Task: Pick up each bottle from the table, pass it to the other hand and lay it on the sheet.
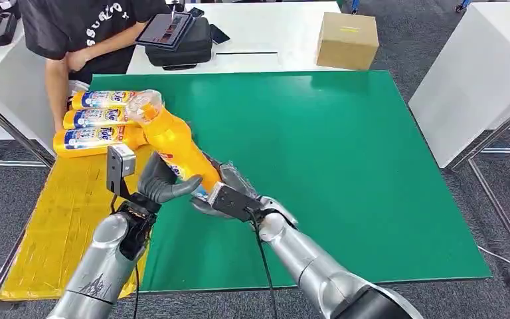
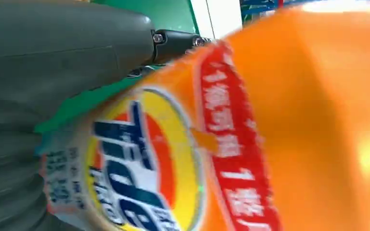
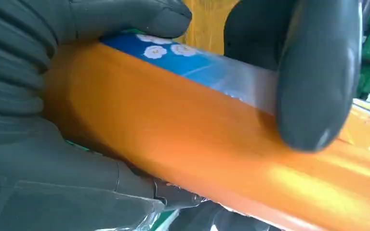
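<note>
We find one orange detergent bottle [image 1: 176,143] held in the air above the left part of the green mat [image 1: 332,166], tilted, its clear cap end toward the far left and its base toward the robot. The right hand [image 1: 222,193] grips the bottle at the base end; in the right wrist view its fingers [image 3: 313,82] wrap over the orange body and the thumb closes over the blue part of the label. The left hand [image 1: 163,186] is at the bottle's lower body from the left side, with its thumb lying across the label. We cannot tell from any view whether the left hand's fingers have closed on the bottle or merely touch it. The left wrist view shows the label close up and blurred.

Three further detergent bottles [image 1: 96,119] lie side by side on the far end of the yellow sheet [image 1: 66,219], which covers the left edge of the bench [image 1: 372,282]. A person [image 1: 73,40] in a dark shirt stands just beyond them. On the white table behind sit a cardboard box [image 1: 347,40] and a black case [image 1: 182,43].
</note>
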Controlling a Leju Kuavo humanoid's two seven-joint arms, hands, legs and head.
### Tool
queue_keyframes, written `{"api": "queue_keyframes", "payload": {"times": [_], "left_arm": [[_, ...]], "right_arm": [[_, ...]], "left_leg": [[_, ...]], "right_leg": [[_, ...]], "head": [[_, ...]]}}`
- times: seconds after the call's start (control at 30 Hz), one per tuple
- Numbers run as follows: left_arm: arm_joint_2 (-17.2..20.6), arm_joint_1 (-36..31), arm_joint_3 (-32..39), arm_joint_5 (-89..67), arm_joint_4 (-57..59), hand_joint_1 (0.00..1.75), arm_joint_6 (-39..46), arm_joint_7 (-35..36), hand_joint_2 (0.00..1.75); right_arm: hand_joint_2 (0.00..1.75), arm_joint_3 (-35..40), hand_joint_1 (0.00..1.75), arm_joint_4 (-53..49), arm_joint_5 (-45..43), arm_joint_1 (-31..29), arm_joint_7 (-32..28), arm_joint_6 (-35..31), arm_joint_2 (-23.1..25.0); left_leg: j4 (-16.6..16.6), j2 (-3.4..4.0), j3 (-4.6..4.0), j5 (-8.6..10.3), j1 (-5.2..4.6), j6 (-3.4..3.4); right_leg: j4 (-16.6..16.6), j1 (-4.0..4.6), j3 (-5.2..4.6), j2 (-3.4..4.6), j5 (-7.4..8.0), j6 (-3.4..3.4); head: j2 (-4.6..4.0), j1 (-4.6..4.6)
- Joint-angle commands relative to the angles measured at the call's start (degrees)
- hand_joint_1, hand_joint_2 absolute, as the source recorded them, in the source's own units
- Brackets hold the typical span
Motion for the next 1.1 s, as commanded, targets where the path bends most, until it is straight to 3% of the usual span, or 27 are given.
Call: {"api": "queue_keyframes", "payload": {"times": [0.03, 0.1, 0.2, 0.27, 0.3, 0.77, 1.1], "left_arm": [[0.2, -3.3, 0.22, 0.03, 3.14, 0.0, 0.74, 0.68, 1.75], [0.2, -3.3, 0.22, 0.03, 3.14, 0.0, 0.74, 0.68, 1.75], [0.02, -2.72, 0.75, -0.03, 2.01, 0.0, 0.9, 0.72, 1.75], [-0.27, -2.92, 0.71, -0.1, 2.21, 0.0, 0.68, 1.3, 1.75], [-0.7, -3.82, 0.26, 0.01, 3.32, 0.0, 0.09, 1.44, 1.75], [-1.05, -4.17, 0.92, -0.04, 4.11, 0.0, 0.16, 1.15, 1.75], [-1.19, -4.42, 0.83, 0.13, 4.4, 0.0, -0.15, 1.19, 1.75]], "right_arm": [[1.75, 4.57, 1.75, 5.01, 5.4, -2.62, 3.35, -9.07, 0.93], [1.75, 4.57, 1.75, 5.01, 5.4, -2.62, 3.35, -9.07, 0.93], [1.75, 6.14, 1.75, 5.9, 10.42, -2.91, 7.45, -18.41, 1.68], [1.75, 6.23, 1.75, 5.26, 9.14, -2.35, 6.24, -15.22, 1.77], [1.75, 4.74, 1.75, 5.38, 5.49, -2.14, 3.59, -7.38, 1.37], [1.75, 4.96, 1.75, 6.71, 5.98, -2.72, 1.82, -0.74, 1.7], [1.75, 5.01, 1.75, 6.73, 6.2, -2.66, 1.46, 0.28, 1.77]], "left_leg": [[0.05, 0.05, 0.26, -0.12, 0.07, -0.11], [0.02, -0.04, 0.11, -0.04, 0.06, -0.07], [0.0, -0.01, 0.09, -0.01, 0.04, -0.07], [0.01, 0.02, 0.12, -0.04, 0.06, -0.07], [0.03, 0.01, 0.19, -0.07, 0.08, -0.09], [0.05, -0.07, 0.27, -0.11, 0.11, -0.13], [0.05, -0.11, 0.2, -0.07, 0.1, -0.1]], "right_leg": [[0.02, 0.11, 0.28, -0.06, -0.1, -0.3], [0.0, 0.09, 0.14, -0.09, -0.05, -0.2], [-0.01, 0.06, 0.09, -0.06, -0.03, -0.15], [0.0, 0.07, 0.13, -0.04, -0.05, -0.16], [0.0, 0.1, 0.22, -0.06, -0.08, -0.22], [0.0, 0.15, 0.33, -0.17, -0.14, -0.31], [0.0, 0.13, 0.26, -0.19, -0.11, -0.25]], "head": [[-0.02, 0.0], [-0.02, 0.0], [-0.02, 0.0], [-0.02, 0.0], [0.0, 0.0], [-0.02, 0.0], [-0.02, 0.0]]}}
